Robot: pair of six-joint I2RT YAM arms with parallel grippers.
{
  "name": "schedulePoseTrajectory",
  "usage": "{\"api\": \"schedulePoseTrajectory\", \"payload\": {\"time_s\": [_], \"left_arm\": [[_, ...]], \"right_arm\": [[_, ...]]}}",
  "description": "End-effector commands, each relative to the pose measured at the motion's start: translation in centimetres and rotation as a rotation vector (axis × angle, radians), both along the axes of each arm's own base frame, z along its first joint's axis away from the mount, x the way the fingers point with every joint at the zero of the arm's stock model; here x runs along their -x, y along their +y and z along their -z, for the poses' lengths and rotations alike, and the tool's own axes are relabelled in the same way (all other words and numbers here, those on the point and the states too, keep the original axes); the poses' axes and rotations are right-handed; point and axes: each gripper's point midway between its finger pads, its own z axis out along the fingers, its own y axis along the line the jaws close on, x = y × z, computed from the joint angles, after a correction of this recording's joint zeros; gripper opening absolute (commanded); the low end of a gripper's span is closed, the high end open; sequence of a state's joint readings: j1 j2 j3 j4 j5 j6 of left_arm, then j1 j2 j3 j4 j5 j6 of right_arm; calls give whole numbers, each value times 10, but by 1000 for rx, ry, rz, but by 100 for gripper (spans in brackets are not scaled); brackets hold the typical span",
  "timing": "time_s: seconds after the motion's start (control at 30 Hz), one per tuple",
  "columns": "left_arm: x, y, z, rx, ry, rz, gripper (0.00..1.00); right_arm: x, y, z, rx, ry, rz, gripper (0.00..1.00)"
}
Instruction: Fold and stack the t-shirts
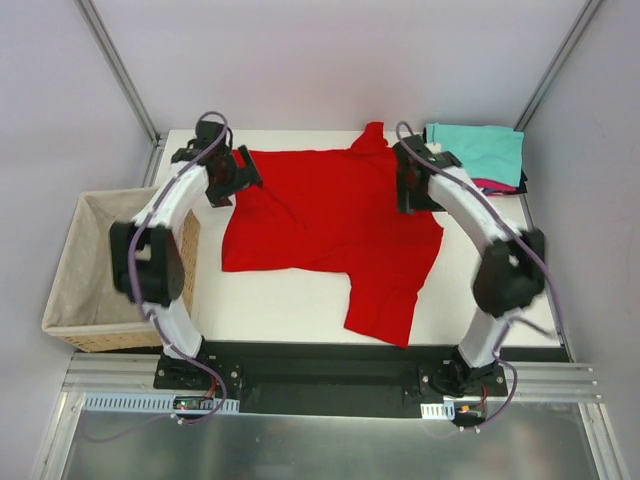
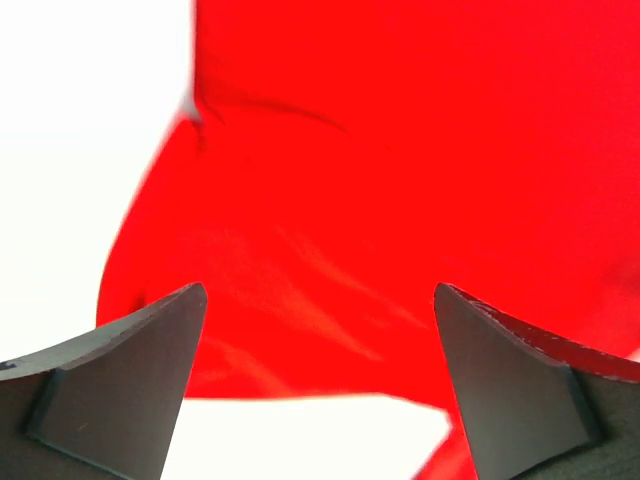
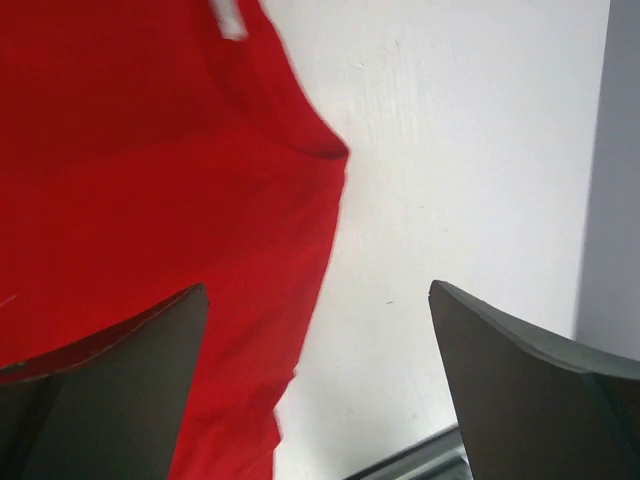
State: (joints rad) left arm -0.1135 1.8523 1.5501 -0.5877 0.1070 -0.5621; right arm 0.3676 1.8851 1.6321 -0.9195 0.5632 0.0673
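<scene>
One bright red t-shirt (image 1: 330, 225) lay spread and rumpled across the middle of the white table (image 1: 280, 310), its collar toward the right of the overhead view and one sleeve trailing toward the lower centre. In the upper right corner sat one small stack of folded shirts: a teal t-shirt (image 1: 480, 150) on top and a strip of a magenta-pink t-shirt (image 1: 492, 186) showing under its lower edge. A dark sliver at the stack's right side was too small to identify. One wicker basket (image 1: 75, 320) with a beige lining stood at the left, off the table's edge.

Two arms reached forward. The left gripper (image 2: 320, 300) hung over the red shirt's upper left edge, its two fingers spread wide with nothing between them and mostly red cloth below. The right gripper (image 3: 320, 295) hung over the shirt's upper right edge, near the stack, its fingers equally wide and holding nothing, with cloth under the left finger and bare table under the right
</scene>
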Motion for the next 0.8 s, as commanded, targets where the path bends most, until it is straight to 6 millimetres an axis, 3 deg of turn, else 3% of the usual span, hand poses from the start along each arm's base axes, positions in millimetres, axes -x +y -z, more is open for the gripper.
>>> {"api": "schedulePoseTrajectory", "payload": {"time_s": [0.0, 0.03, 0.07, 0.1, 0.13, 0.17, 0.2, 0.23, 0.27, 0.4, 0.53, 0.6, 0.63, 0.77], "left_arm": [[48, -10, -98, 64, -267, 108, 99], [61, -13, -118, 76, -344, 142, 99], [81, -18, -99, 114, -312, 180, 99], [93, -20, -95, 129, -327, 192, 99], [110, -20, -116, 150, -425, 192, 99], [121, -20, -93, 162, -432, 180, 99], [130, -21, -94, 185, -473, 188, 99], [144, -20, -104, 181, -542, 203, 99], [155, -18, -86, 172, -509, 211, 99], [185, -19, -57, 157, -365, 283, 99], [195, 0, -33, 69, -285, 218, 98], [195, 7, -24, 33, -219, 194, 97], [201, 19, -13, -22, -146, 142, 95], [202, 38, 4, -88, 14, 35, 89]], "right_arm": [[36, 54, -93, -380, -348, -168, 97], [46, 56, -96, -406, -370, -187, 97], [64, 59, -121, -449, -472, -230, 97], [78, 53, -103, -418, -464, -235, 97], [89, 50, -107, -413, -502, -245, 96], [98, 52, -111, -418, -541, -266, 97], [112, 44, -128, -445, -618, -271, 97], [120, 40, -114, -444, -607, -276, 97], [126, 39, -115, -466, -626, -278, 97], [155, 33, -111, -528, -639, -315, 97], [178, 30, -107, -563, -608, -355, 97], [185, 28, -96, -565, -599, -364, 97], [186, 25, -93, -560, -605, -354, 97], [194, 2, -75, -465, -547, -269, 97]]}}
